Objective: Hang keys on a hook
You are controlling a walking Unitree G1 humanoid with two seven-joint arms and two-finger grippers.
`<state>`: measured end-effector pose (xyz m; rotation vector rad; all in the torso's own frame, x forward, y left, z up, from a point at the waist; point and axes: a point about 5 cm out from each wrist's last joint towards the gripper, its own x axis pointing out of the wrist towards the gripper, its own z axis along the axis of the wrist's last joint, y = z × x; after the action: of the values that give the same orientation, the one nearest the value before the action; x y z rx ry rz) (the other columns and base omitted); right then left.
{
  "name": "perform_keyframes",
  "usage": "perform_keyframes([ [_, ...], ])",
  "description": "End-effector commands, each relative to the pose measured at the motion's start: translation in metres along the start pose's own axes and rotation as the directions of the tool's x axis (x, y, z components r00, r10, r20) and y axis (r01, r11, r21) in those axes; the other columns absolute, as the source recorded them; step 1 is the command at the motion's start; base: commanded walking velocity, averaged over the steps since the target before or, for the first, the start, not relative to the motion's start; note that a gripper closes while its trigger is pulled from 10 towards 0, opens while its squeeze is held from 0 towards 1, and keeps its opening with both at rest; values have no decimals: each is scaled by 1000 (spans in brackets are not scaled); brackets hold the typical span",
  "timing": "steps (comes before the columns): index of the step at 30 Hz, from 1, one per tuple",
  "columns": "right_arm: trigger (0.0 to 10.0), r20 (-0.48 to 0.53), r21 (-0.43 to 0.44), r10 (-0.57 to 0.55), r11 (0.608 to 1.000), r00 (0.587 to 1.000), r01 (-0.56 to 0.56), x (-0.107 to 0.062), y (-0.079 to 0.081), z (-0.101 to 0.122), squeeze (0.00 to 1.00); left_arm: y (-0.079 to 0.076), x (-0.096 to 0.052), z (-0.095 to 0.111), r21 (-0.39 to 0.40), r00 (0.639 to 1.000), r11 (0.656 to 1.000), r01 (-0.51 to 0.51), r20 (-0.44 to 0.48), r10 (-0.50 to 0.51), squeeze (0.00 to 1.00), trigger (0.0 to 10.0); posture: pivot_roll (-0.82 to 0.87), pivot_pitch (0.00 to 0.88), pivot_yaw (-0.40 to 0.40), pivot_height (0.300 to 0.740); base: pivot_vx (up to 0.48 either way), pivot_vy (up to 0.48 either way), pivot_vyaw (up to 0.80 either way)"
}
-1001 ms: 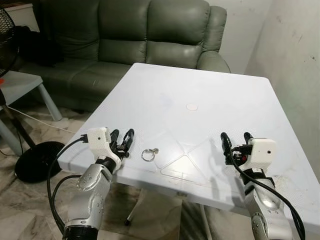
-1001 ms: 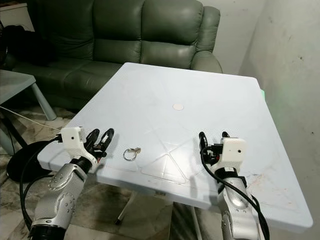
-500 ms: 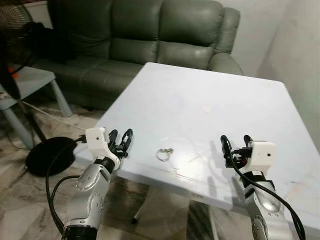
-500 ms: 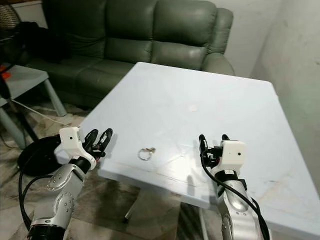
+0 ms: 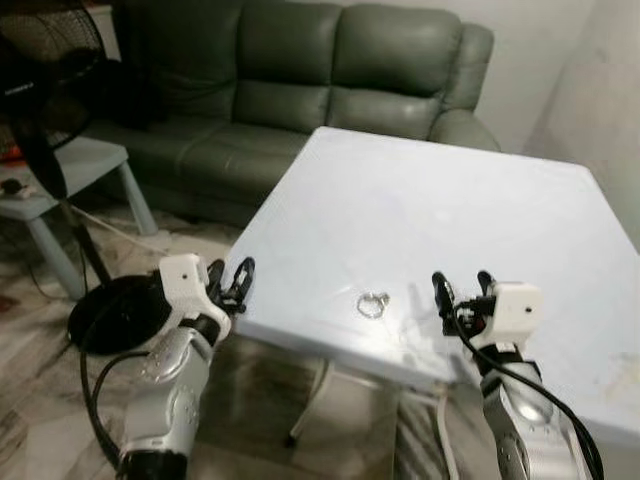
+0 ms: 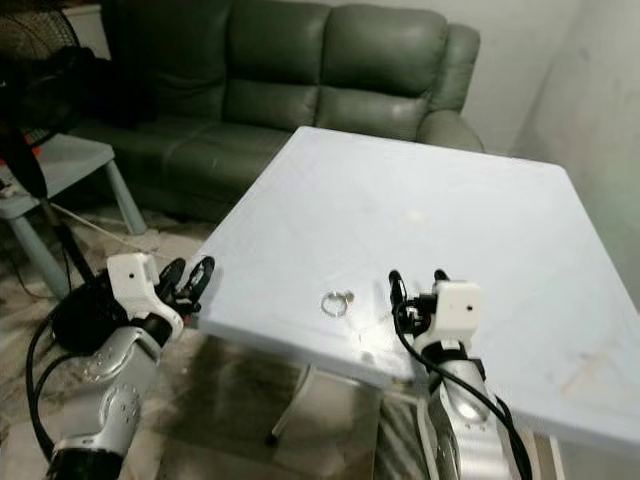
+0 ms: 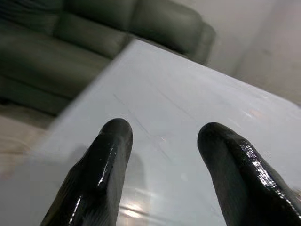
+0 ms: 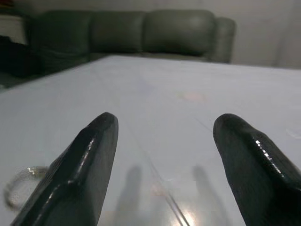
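Observation:
A small silver key ring with keys (image 5: pixel 373 304) lies on the white table (image 5: pixel 450 210) near its front edge. My right gripper (image 5: pixel 460 290) hovers just above the table a short way to the right of the keys, fingers open and empty. In the right wrist view the key ring (image 8: pixel 19 188) shows beside one finger (image 8: pixel 75 174). My left gripper (image 5: pixel 231 281) is open too, held at the table's front left corner, well left of the keys. Its wrist view looks between its fingers (image 7: pixel 99 174) across the tabletop.
A dark green sofa (image 5: pixel 300 80) stands behind the table. A standing fan (image 5: pixel 45 90) with a round black base (image 5: pixel 110 310) and a small grey side table (image 5: pixel 70 170) are on the left. A white wall (image 5: pixel 610 90) runs along the right.
The camera has shifted, so the table now sits further right and more of the fan has come into view. Both grippers stay open, and the keys lie where they were on the table.

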<state>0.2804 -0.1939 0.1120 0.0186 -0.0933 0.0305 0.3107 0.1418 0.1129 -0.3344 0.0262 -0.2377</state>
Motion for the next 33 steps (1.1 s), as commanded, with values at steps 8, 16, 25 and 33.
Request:
perform_keyframes([
  [8, 10000, 35, 5, 29, 1000, 999, -29, 6, 6, 9, 0, 5, 2, 8, 6, 999, 1000, -19, 33, 19, 0, 10000, 42, 0, -19, 740, 0, 240, 0],
  [16, 10000, 31, 0, 37, 999, 999, -37, 6, 6, 9, 0, 4, 2, 8, 7, 999, 1000, -21, 39, 20, 0, 10000, 39, 0, -23, 740, 0, 0, 0],
  [25, 10000, 30, -5, 41, 999, 999, -41, 6, 6, 9, 0, 4, 3, 7, 2, 999, 1000, -20, 42, 19, 0, 10000, 36, 0, -25, 740, 0, 0, 0],
  [33, 10000, 26, -11, 41, 999, 999, -40, 4, 4, 8, 0, 3, 2, 8, 7, 999, 1000, -17, 45, 16, 0, 10000, 32, 0, -24, 740, 0, 0, 0],
])
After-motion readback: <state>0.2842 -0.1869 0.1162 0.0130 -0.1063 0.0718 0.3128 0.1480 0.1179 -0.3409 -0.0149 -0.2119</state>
